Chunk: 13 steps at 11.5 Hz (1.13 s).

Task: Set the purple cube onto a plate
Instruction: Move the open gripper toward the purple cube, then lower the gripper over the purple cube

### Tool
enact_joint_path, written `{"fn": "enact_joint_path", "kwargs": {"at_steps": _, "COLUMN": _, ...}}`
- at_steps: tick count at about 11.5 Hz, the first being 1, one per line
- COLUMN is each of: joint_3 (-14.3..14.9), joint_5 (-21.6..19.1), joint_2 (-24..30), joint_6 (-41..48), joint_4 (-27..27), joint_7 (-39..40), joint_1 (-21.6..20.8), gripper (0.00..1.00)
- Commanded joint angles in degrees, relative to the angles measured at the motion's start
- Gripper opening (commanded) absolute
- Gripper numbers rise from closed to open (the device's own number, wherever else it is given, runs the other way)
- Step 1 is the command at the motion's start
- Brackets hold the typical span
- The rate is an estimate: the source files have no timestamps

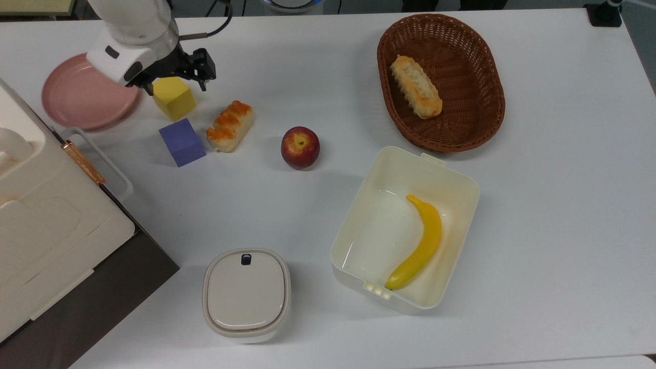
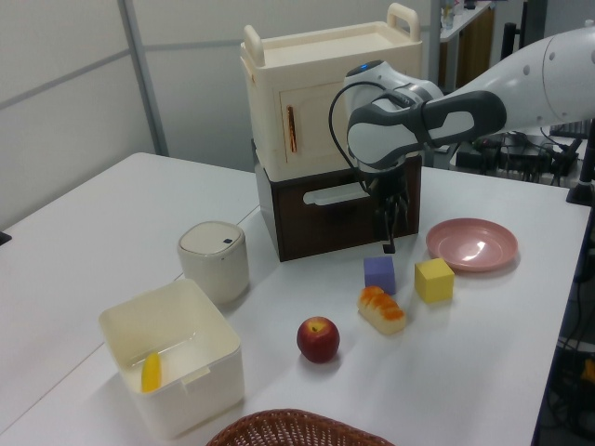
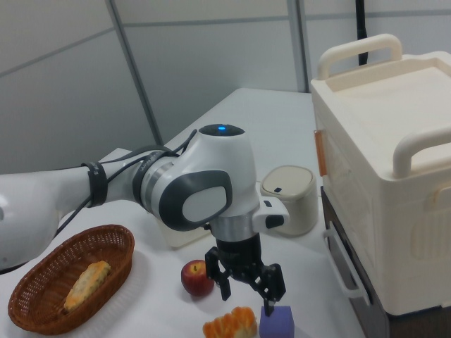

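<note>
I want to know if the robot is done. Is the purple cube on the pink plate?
No. The purple cube sits on the table, apart from the plate, which has nothing on it.

Purple cube (image 1: 182, 142) top unobstructed. Bread piece (image 1: 230, 125) just beside it, yellow cube (image 1: 173, 97) near; gap to plate (image 1: 77, 105) apparently open.

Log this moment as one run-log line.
phase: approach | gripper: open, empty, above yellow cube in top view | purple cube: on table, untouched | plate: empty
</note>
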<state>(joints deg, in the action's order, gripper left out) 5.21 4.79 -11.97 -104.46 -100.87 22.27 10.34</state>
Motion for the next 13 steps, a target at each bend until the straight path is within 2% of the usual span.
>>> {"fn": "enact_joint_path", "kwargs": {"at_steps": 1, "joint_3": 0.0, "joint_5": 2.9, "joint_2": -2.4, "joint_6": -3.7, "joint_4": -1.2, "joint_7": 1.3, "joint_1": 0.2, "gripper": 1.0}}
{"fn": "enact_joint_path", "kwargs": {"at_steps": 6, "joint_3": 0.0, "joint_5": 4.2, "joint_2": -6.7, "joint_6": -9.6, "joint_4": -0.8, "joint_7": 1.3, "joint_1": 1.2, "gripper": 1.0}}
{"fn": "enact_joint_path", "kwargs": {"at_steps": 13, "joint_3": 0.0, "joint_5": 3.5, "joint_2": -10.4, "joint_6": -13.7, "joint_4": -0.4, "joint_7": 0.4, "joint_1": 1.4, "gripper": 1.0}}
